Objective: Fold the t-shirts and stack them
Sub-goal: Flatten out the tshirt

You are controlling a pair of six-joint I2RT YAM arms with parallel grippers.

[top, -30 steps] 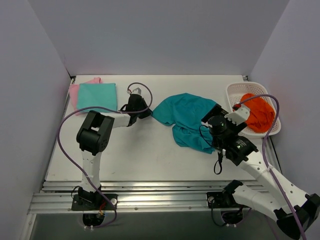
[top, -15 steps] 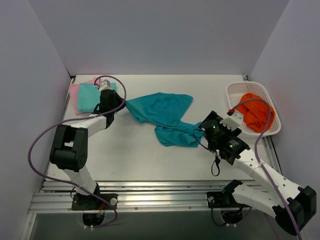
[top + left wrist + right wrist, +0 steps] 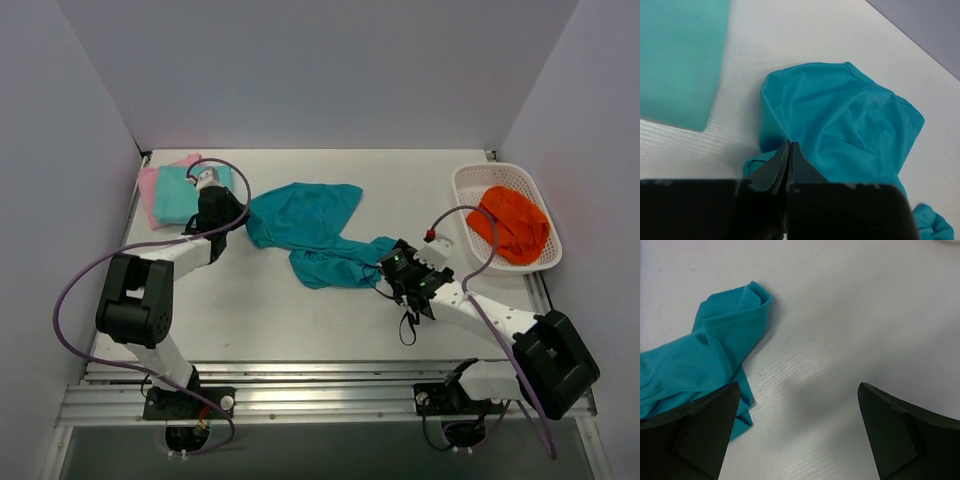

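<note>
The deep teal t-shirt lies crumpled in the middle of the table. My left gripper is shut on its left edge; the left wrist view shows the jaws pinched together on the teal cloth. My right gripper is open and empty just above the table at the shirt's right end. In the right wrist view the gripper has the teal hem beside its left finger. The aqua-mint t-shirt lies folded on the pink t-shirt at the back left.
A white basket at the back right holds an orange cloth. The folded aqua-mint shirt's corner shows at the left of the left wrist view. Grey walls close in the table on three sides.
My left gripper has dragged the teal shirt leftwards toward the folded stack. My right gripper has followed it left, low over the table, and stands open at the shirt's right end.
</note>
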